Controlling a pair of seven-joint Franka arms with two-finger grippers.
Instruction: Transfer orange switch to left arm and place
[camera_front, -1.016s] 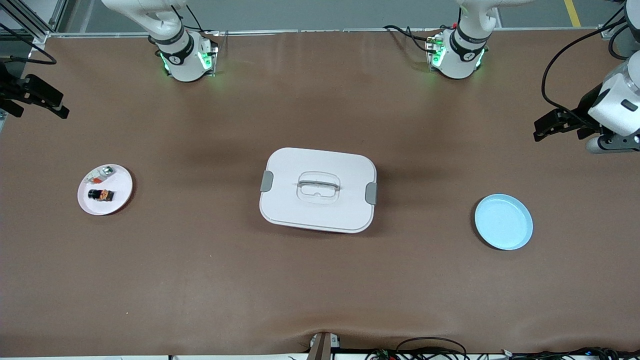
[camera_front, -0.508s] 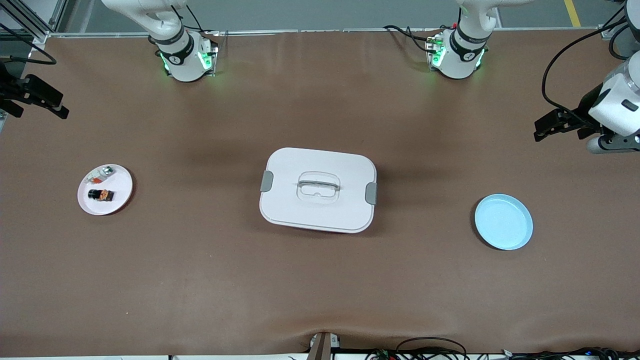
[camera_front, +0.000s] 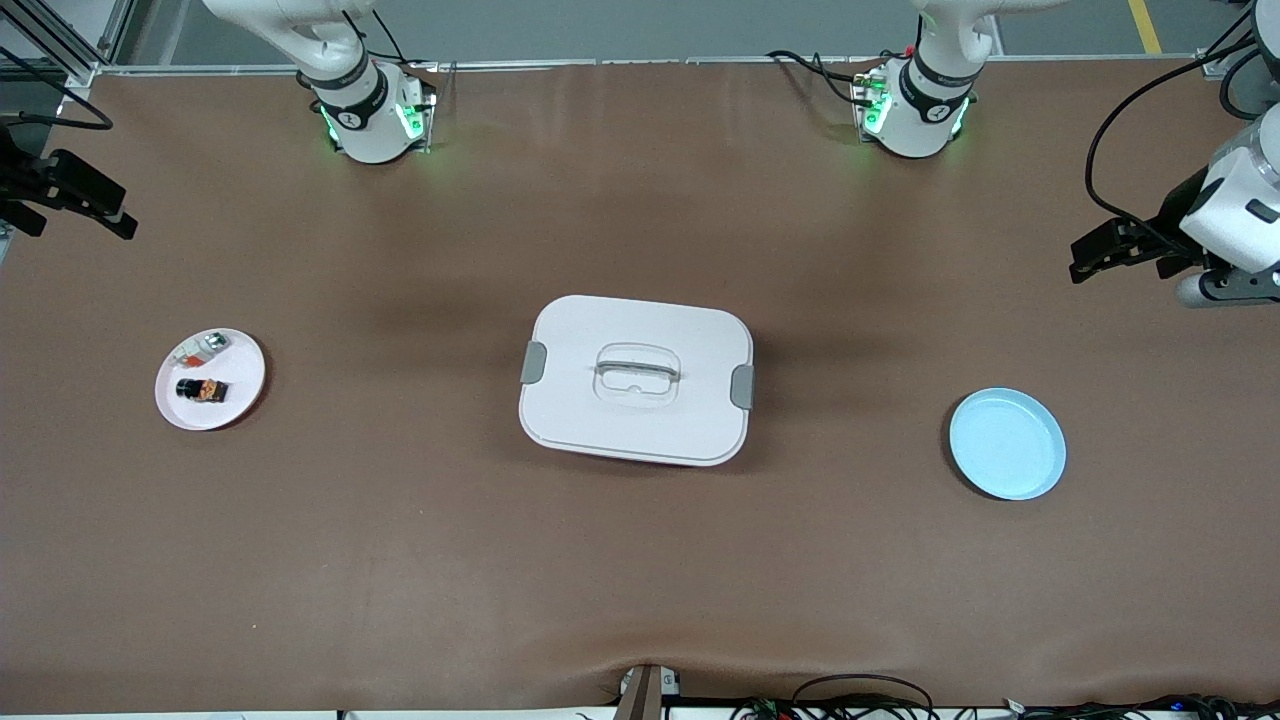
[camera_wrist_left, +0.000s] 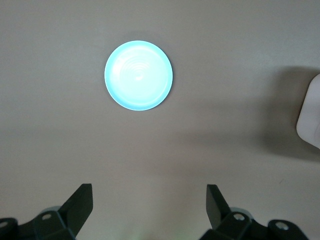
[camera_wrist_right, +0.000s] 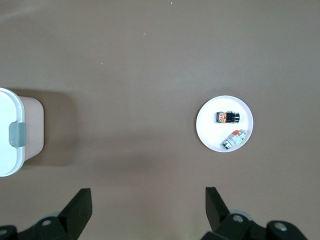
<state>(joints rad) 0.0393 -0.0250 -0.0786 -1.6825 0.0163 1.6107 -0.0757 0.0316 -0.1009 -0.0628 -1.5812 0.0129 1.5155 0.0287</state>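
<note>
**Start of run: both claws high and empty, switch not yet approached**

Your right gripper (camera_wrist_right: 145, 200) hangs high over the table at the right arm's end, jaws spread wide, nothing between them. Below and ahead of it sits the white plate (camera_wrist_right: 207, 131), and on that plate the orange switch (camera_wrist_right: 227, 117) lies on its side, just beside a small silver-and-clear part (camera_wrist_right: 234, 139). Do not confuse the two; the switch is the black one.

Your left gripper (camera_wrist_left: 149, 200) is also wide and empty, up over the left arm's end, with the blue plate (camera_wrist_left: 138, 75) below it. That arm waits.

The box (camera_front: 636, 378) stands on the table (camera_front: 640, 560) between the two plates, lid clipped on.

Judgement for the pick: bring the right claw straight down over the white plate, turn the wrist so the fingers close across the switch's narrow black body, and keep the fingertip next to the silver part from nudging it. Lift well up before travelling. The handover probably wants to happen above the box's lid height, so plan clearance now.
</note>
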